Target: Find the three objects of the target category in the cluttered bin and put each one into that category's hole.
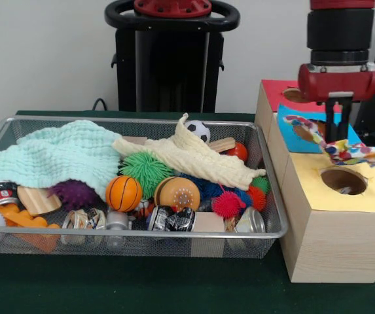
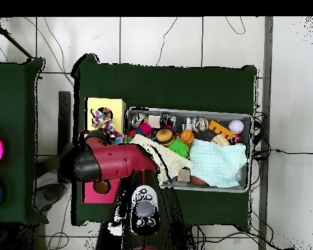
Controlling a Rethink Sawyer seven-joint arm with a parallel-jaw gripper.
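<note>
Gripper (image 1: pixel 336 134): hangs from the red and black arm above the row of boxes at the bin's 3 o'clock side in the front view; its black fingers are clamped on a polka-dot cloth.
Polka-dot cloth (image 1: pixel 334 145): white fabric with multicoloured dots, draped from the gripper; one end trails toward 9 o'clock over the blue-topped box, the other toward 3 o'clock, above the yellow-topped box.
Hole (image 1: pixel 343 180): round, ragged-edged, cut in the yellow paper top; just below the hanging cloth at about 6 o'clock from the gripper. Something pale shows inside it, too small to tell what.
Yellow-topped box (image 1: pixel 331 242): pale wood, nearest the camera in the front view, touching the bin's right wall.
Blue-topped box (image 1: pixel 288 140): next behind it, partly covered by the cloth.
Red-topped box (image 1: pixel 275 91): farthest, its hole partly behind the arm.
Bin (image 1: pixel 135 233): silver wire mesh tray on the green tabletop (image 1: pixel 141 288), full of clutter.
Mint green cloth (image 1: pixel 56 157): spread over the bin's 9 o'clock half.
Cream cloth (image 1: pixel 194 157): lies across the middle, running toward 4 o'clock.
Small basketball (image 1: pixel 123 193): near the bin's front wall, beside a green spiky ball (image 1: pixel 144 167).
Overhead view: the arm covers the blue box and part of the red one; the dotted cloth (image 2: pixel 104 120) shows over the yellow top (image 2: pixel 117 107).
</note>
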